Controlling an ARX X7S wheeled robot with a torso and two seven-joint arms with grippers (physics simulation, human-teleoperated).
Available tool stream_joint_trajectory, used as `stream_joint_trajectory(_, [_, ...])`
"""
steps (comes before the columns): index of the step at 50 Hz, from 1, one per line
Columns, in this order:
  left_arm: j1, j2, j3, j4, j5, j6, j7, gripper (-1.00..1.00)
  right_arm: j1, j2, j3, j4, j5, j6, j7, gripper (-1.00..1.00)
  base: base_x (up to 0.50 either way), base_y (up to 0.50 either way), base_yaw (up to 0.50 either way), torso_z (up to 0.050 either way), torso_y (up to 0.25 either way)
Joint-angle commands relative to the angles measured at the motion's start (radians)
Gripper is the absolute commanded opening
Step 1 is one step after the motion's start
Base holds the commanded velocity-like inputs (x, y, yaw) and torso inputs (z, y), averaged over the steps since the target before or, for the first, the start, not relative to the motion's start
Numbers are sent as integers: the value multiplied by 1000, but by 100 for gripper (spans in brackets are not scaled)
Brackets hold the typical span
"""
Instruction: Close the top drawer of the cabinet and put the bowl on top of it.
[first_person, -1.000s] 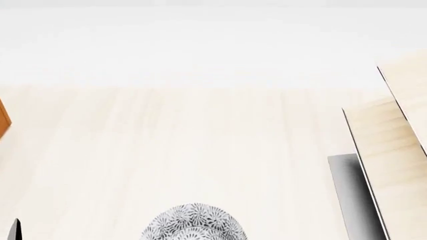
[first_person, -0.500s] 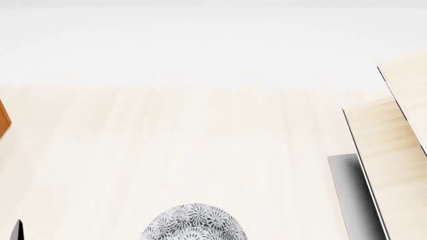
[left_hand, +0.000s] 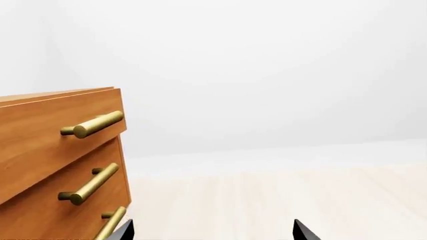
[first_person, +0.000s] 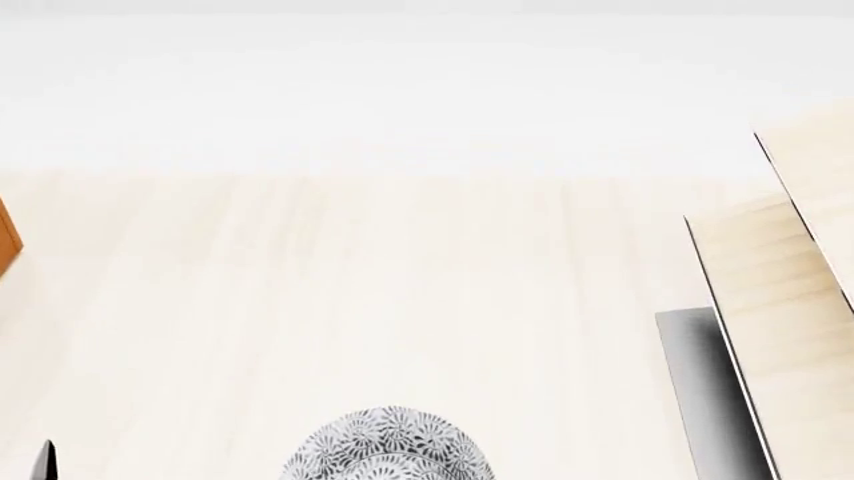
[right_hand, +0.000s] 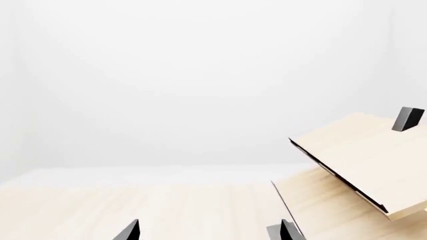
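The cabinet fills one side of the left wrist view, orange-brown with brass bar handles. Its top drawer juts out past the drawer front below it, so it stands open. My left gripper is open and empty, its dark fingertips beside the cabinet's lower front and apart from it. In the head view the patterned bowl sits at the bottom middle, partly cut off. A sliver of the cabinet shows at the left edge. My right gripper is open over the pale tabletop, holding nothing.
A pale wood slanted rack on a grey base stands at the right of the table; it also shows in the right wrist view as the rack. The light wooden tabletop runs back to a white wall.
In the head view the left fingertip at the bottom left corner has shifted slightly right. The bowl, cabinet and rack have not moved.
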Motion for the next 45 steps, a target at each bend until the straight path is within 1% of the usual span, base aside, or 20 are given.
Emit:
stream_joint_trajectory(1, [-22, 0, 32, -8, 21, -12, -9, 100, 4, 6, -14, 33, -4, -20, -3, 100, 0, 0, 0, 0, 0])
stream_joint_trajectory(2, [-22, -1, 25, -2, 14, -14, -10, 100, 27, 42, 16, -61, 54, 88, 42, 100, 0, 0, 0, 0, 0])
stream_joint_trajectory(4, [-47, -7, 26, -11, 14, -34, -11, 100, 47, 60, 30, -104, 89, 146, 68, 100, 0, 0, 0, 0, 0])
stream_joint_trajectory(7, [-88, -17, 26, 0, 10, -88, -21, 100, 43, 65, 34, -111, 92, 145, 73, 100, 0, 0, 0, 0, 0])
stream_joint_trajectory(10, [-174, -35, 15, 36, -25, -201, -32, 100, 41, 67, 40, -110, 96, 141, 77, 100, 0, 0, 0, 0, 0])
stream_joint_trajectory(12, [-230, -39, 6, 49, -59, -269, -35, 100, 36, 70, 45, -110, 99, 135, 78, 100, 0, 0, 0, 0, 0])
stream_joint_trajectory(13, [-256, -38, -8, 55, -104, -304, -24, 100, 33, 69, 48, -105, 99, 127, 76, 100, 0, 0, 0, 0, 0])
stream_joint_trajectory(14, [-286, -39, -13, 54, -117, -337, -30, 100, 2, 37, 15, -21, 35, 22, 34, 100, 0, 0, 0, 0, 0])
stream_joint_trajectory(16, [-330, -42, -8, 41, -121, -368, -37, 100, 16, 75, 55, -112, 102, 113, 81, 100, 0, 0, 0, 0, 0])
stream_joint_trajectory(18, [-362, -44, -3, 27, -124, -389, -40, 100, 16, 76, 54, -110, 101, 109, 81, 100, 0, 0, 0, 0, 0])
stream_joint_trajectory(19, [-379, -45, 1, 17, -124, -396, -40, 100, 9, 67, 42, -86, 80, 81, 69, 100, 0, 0, 0, 0, 0])
stream_joint_trajectory(20, [-418, -41, -4, 0, -142, -425, -40, 100, 19, 79, 54, -109, 104, 111, 84, 100, 0, 0, 0, 0, 0])
stream_joint_trajectory(22, [-462, -38, 2, -24, -155, -455, -39, 100, 19, 80, 49, -107, 99, 110, 85, 100, 0, 0, 0, 0, 0])
stream_joint_trajectory(29, [-539, -39, 29, -118, -148, -470, -27, 100, 8, 88, 58, -112, 107, 96, 89, 100, 0, 0, 0, 0, 0])
stream_joint_trajectory(33, [-580, -35, 19, -171, -163, -475, -13, 100, 5, 89, 54, -109, 102, 89, 90, 100, 0, 0, 0, 0, 0])
stream_joint_trajectory(36, [-625, -35, 7, -198, -178, -505, -14, 100, -5, 92, 56, -117, 99, 84, 94, 100, 0, 0, 0, 0, 0])
stream_joint_trajectory(42, [-697, -46, 38, -281, -158, -530, -12, 100, -15, 95, 58, -112, 97, 67, 95, 100, 0, 0, 0, 0, 0])
stream_joint_trajectory(45, [-713, -45, 18, -294, -178, -548, -7, 100, -14, 98, 58, -112, 100, 66, 98, 100, 0, 0, 0, 0, 0])
